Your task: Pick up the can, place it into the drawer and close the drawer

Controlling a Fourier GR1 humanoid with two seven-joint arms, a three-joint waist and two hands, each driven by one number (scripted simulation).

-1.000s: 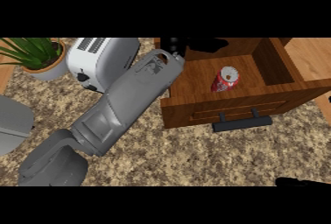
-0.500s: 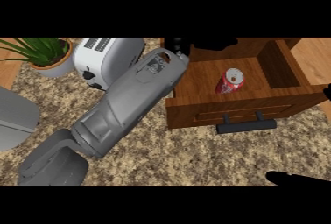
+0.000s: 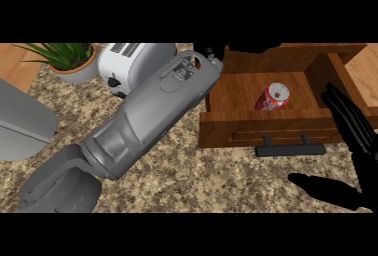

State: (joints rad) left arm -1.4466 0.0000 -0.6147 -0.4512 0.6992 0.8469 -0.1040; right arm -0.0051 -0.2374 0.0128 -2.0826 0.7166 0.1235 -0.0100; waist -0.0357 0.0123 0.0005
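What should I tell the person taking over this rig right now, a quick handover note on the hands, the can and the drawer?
Left hand: at the drawer's back-left corner, mostly hidden past the forearm; fingers can't be judged.
Right hand: open, fingers straight, beside the drawer's right front corner, holding nothing.
Can: standing upright inside the drawer, clear of both hands.
Done: can picked up and placed in the drawer.
Left: the drawer is open; push it shut, probably with the right hand against the front near the handle.
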